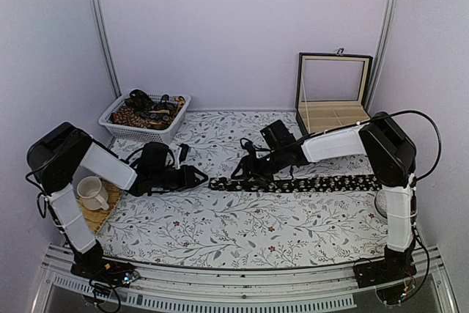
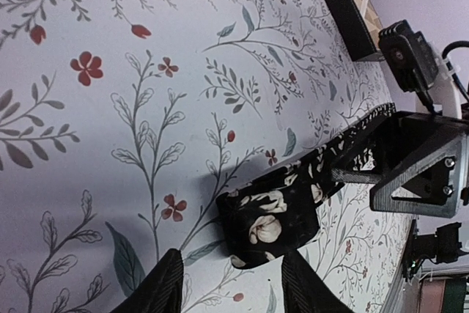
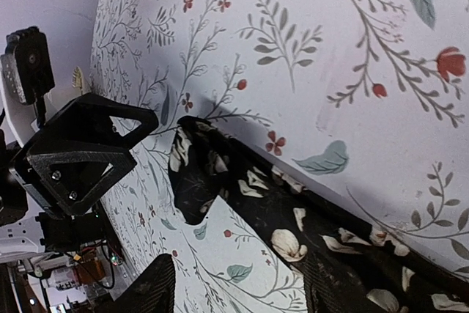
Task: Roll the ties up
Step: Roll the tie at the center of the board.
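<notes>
The left end effector hovered spread, pinching nothing. The folded end of the black flowered tie lay on the table just ahead of its fingertips. Directly beyond that end stood the right end effector, also spread and empty over the tie, whose length ran on under it toward the robot's right. Far behind the left end effector sat a basket of ties. An open box stood beyond the right one, and a cup rested on a mat by the left arm.
</notes>
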Controlling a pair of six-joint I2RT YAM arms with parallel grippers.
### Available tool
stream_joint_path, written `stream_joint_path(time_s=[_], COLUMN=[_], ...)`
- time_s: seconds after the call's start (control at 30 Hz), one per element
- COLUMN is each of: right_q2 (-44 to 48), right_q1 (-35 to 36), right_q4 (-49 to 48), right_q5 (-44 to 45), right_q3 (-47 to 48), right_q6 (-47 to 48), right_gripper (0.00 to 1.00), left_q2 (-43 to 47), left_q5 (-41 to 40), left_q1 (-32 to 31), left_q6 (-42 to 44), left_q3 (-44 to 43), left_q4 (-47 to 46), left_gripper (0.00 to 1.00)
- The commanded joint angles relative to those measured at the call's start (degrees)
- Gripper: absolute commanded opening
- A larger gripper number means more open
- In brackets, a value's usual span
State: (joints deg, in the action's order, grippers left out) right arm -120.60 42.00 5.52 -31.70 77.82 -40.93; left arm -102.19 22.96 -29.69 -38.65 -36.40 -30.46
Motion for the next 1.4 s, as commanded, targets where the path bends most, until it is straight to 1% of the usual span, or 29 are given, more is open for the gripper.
stream_joint_path(time_s=[0.0,0.23,0.37,0.43,0.57,0.87,1.17,1.2,1.37], right_q2=[2.84,-1.41,-4.41,-5.74,-8.5,-11.67,-13.35,-15.24,-16.45], right_q1=[1.37,2.3,2.32,2.33,2.4,2.4,2.39,2.46,2.45], right_q4=[3.64,2.38,1.23,0.61,0.28,-0.37,-1.9,-1.98,-2.44], right_q5=[1.26,-0.01,-1.44,-2.17,-3.64,-4.72,-6.24,-6.34,-6.77], right_q3=[3.48,6.22,7.65,8.28,10.09,12.03,12.96,13.01,13.36], right_q6=[2.13,1.22,0.22,-0.32,-1.2,-1.94,-3.23,-3.34,-3.8], right_gripper=[0.55,0.45,0.35,0.32,0.3,0.24,0.18,0.17,0.16], left_q2=[-1.83,-4.14,-4.89,-5.1,-5.21,-5.99,-6.83,-6.99,-7.8], left_q5=[0.7,0.95,1.0,1.03,1.31,1.92,2.72,2.93,3.98], left_q1=[-1.33,-2.16,-2.43,-2.47,-2.58,-2.65,-2.65,-2.6,-2.63], left_q6=[-1.42,-1.84,-2.12,-2.32,-2.52,-2.92,-3.35,-3.43,-4.16], left_q3=[-2.34,-4.56,-4.99,-4.93,-4.74,-4.64,-4.63,-4.64,-4.35], left_q4=[-2.39,-2.18,-2.37,-2.61,-3.05,-3.69,-5.15,-5.34,-6.5], left_gripper=[0.45,0.43,0.41,0.4,0.39,0.37,0.37,0.37,0.37])
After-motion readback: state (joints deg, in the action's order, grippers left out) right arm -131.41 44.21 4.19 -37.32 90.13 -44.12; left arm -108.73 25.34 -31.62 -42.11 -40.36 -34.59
